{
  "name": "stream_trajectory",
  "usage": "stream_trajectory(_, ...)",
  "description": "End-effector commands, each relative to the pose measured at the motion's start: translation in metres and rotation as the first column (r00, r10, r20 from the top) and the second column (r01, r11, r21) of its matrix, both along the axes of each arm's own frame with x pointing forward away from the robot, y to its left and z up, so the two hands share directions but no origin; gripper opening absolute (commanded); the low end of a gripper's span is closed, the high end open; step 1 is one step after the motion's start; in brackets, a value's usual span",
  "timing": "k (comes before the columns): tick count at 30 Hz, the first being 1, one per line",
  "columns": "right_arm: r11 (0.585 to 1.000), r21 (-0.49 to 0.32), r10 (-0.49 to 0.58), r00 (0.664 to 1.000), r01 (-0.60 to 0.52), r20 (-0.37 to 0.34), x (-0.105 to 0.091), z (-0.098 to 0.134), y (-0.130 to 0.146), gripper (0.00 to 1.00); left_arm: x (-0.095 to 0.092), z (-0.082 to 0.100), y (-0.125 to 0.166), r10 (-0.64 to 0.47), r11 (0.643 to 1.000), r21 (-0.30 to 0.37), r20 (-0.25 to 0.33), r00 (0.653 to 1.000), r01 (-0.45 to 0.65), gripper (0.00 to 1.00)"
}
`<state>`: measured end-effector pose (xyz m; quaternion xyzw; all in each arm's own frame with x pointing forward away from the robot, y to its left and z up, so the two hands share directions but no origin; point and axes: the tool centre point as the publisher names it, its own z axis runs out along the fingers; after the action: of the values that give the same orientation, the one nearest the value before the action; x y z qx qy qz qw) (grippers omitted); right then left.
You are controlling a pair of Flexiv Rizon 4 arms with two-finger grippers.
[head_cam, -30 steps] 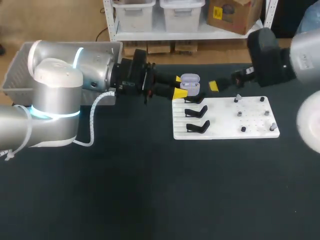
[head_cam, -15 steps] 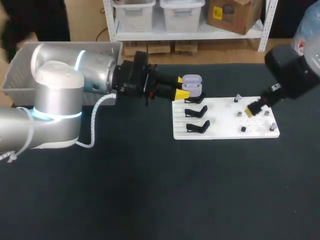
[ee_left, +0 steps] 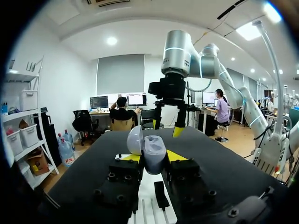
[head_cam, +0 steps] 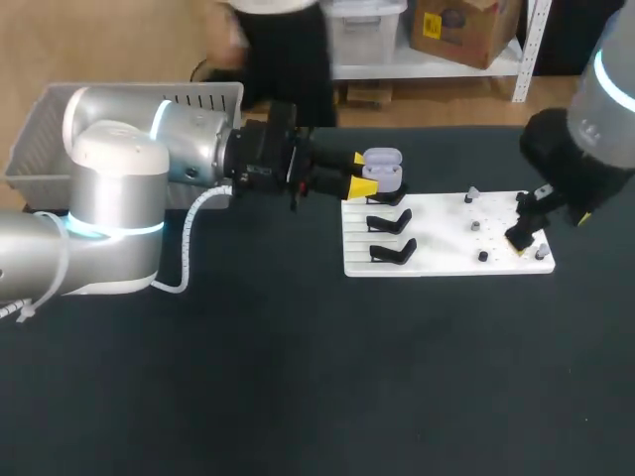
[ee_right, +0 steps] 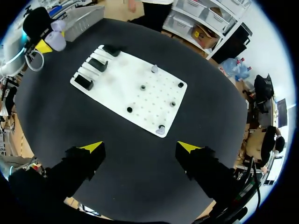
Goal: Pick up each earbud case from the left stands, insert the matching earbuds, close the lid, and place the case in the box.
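Observation:
An open lavender earbud case (head_cam: 382,169) hangs above the far black stand, and my left gripper (head_cam: 364,179) is shut on it. In the left wrist view the case (ee_left: 152,153) sits upright between the fingers with its lid tipped back. Two more black stands (head_cam: 391,236) on the white board (head_cam: 437,260) hold nothing. Small pegs and pale earbuds (head_cam: 542,252) dot the board's right half. My right gripper (head_cam: 550,230) is open over the board's right edge. From that wrist, the gripper (ee_right: 140,147) looks down on the board (ee_right: 121,79) and an earbud (ee_right: 161,129).
A grey basket (head_cam: 40,139) stands at the back left behind my left arm. Dark tabletop (head_cam: 317,377) stretches in front of the board.
My right gripper has swung away from the held case to the right and down, ending over the board's right edge. The left arm and case have stayed put.

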<state>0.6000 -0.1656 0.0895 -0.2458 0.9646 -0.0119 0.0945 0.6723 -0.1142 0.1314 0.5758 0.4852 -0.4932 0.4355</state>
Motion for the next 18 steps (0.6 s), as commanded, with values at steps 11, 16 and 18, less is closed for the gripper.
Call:
stream_trajectory(11,0.982,-0.159,-0.093,0.995,0.097,0.033,0.024,-0.041,0.005,0.51,0.000,-0.001,0.000,0.001,1.000,-0.002,0.002,1.000,-0.001,0.00)
stream_trajectory(16,0.973,-0.173,-0.148,0.988,0.152,0.036,0.028,-0.050,-0.001,0.48,0.000,-0.001,0.000,0.001,1.000,-0.002,0.002,1.000,-0.001,0.00)
stream_trajectory(18,0.968,-0.180,-0.170,0.985,0.174,0.037,0.029,-0.053,-0.004,0.48,0.000,-0.001,0.000,0.001,1.000,-0.002,0.002,1.000,-0.001,0.00)
